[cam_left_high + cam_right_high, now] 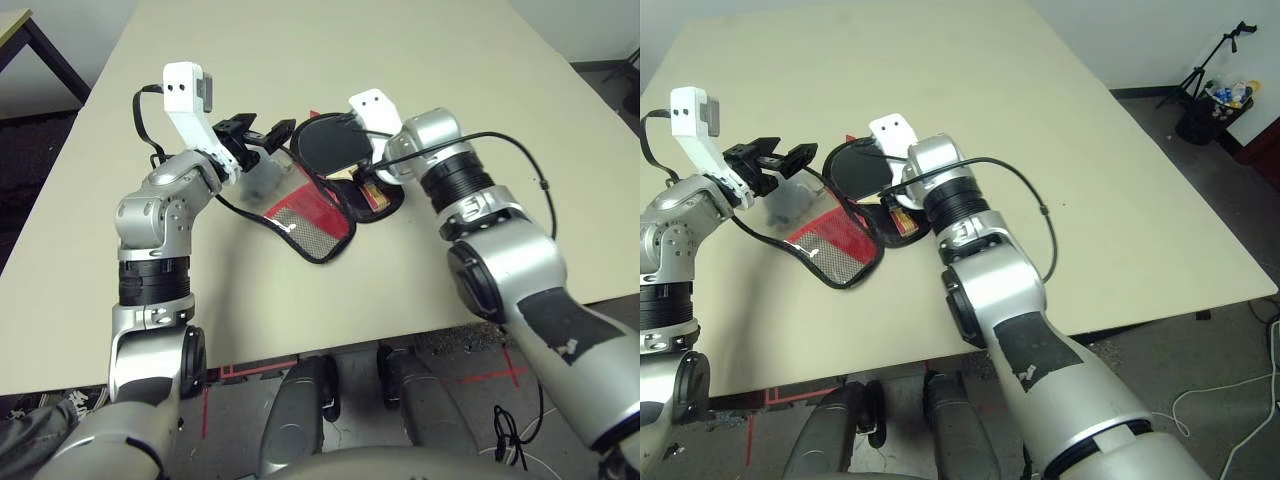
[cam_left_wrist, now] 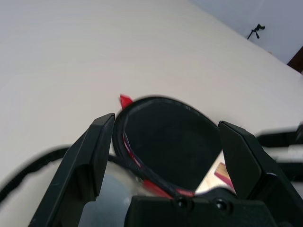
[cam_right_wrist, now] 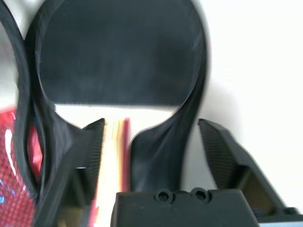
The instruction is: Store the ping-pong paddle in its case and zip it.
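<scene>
Both grippers, left (image 2: pixel 163 156) and right (image 3: pixel 151 142), gape open, only the right one at the ping-pong paddle (image 1: pixel 330 143) lying mid-table inside the unzipped case (image 1: pixel 315 222).

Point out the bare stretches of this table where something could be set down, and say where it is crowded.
The table is bare beyond the case, toward its far edge. It is also bare on the robot's right, past the right forearm, and in front of the case to the near edge. The crowded part is the middle, where the paddle, open case, left gripper and cables bunch together.
</scene>
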